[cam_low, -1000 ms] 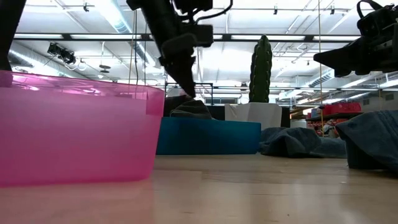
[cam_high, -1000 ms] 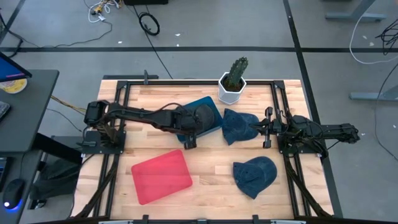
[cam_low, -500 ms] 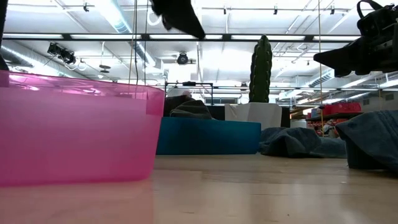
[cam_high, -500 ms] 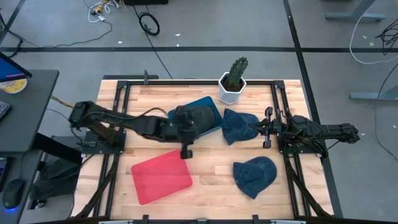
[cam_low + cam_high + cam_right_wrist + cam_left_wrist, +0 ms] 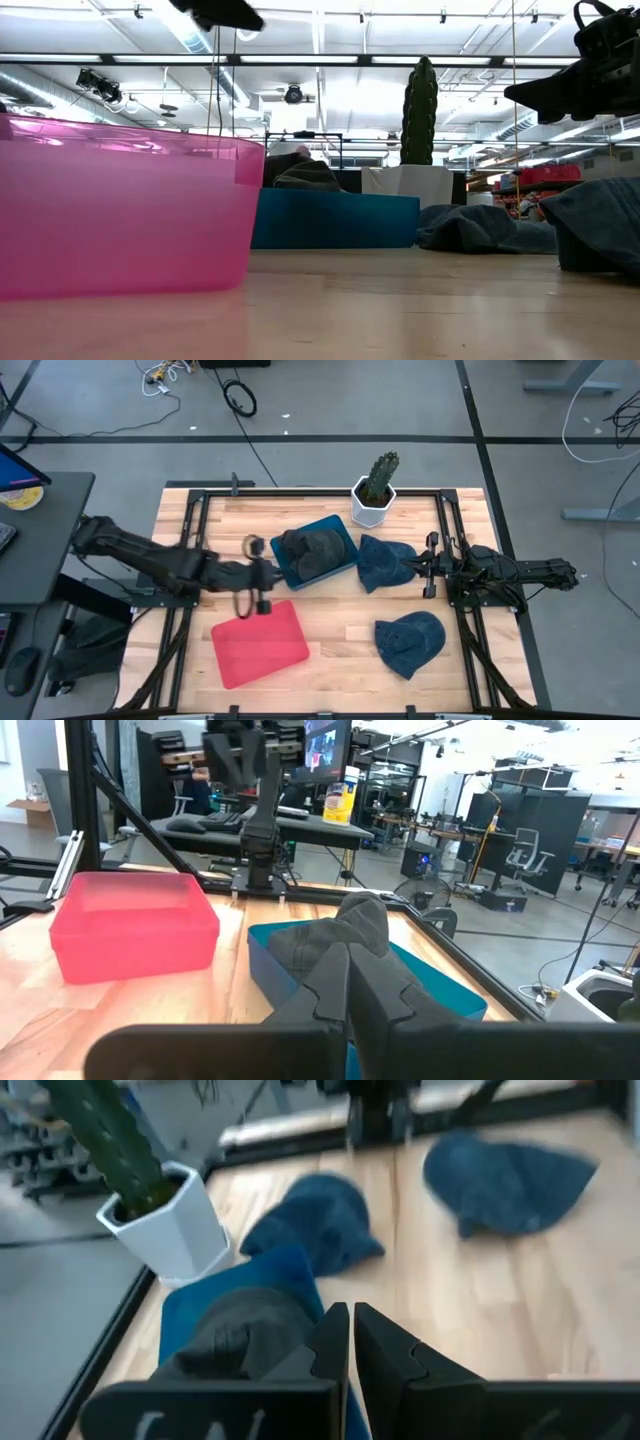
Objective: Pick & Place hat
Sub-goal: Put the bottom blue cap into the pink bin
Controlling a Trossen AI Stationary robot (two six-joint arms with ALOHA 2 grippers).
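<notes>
A dark grey hat (image 5: 312, 547) lies crumpled inside the blue bin (image 5: 333, 525); it also shows in the left wrist view (image 5: 240, 1330) and the right wrist view (image 5: 350, 935). Two blue hats lie flat on the wood, one (image 5: 385, 563) right of the blue bin and one (image 5: 410, 642) nearer the near edge. My left gripper (image 5: 262, 573) is shut and empty, raised above the table just left of the blue bin. My right gripper (image 5: 413, 565) is shut and empty, hovering by the right-hand blue hat.
A pink bin (image 5: 260, 642) sits near the table's near edge, left of centre. A cactus in a white pot (image 5: 377, 490) stands at the far edge behind the blue bin. Black frame rails run along both sides of the table. Bare wood lies between the pink bin and the near blue hat.
My left gripper has pulled away from above the blue bin toward the table's left edge and has risen, leaving the low view almost entirely. The dark grey hat has stayed in the blue bin. The right arm has kept still.
</notes>
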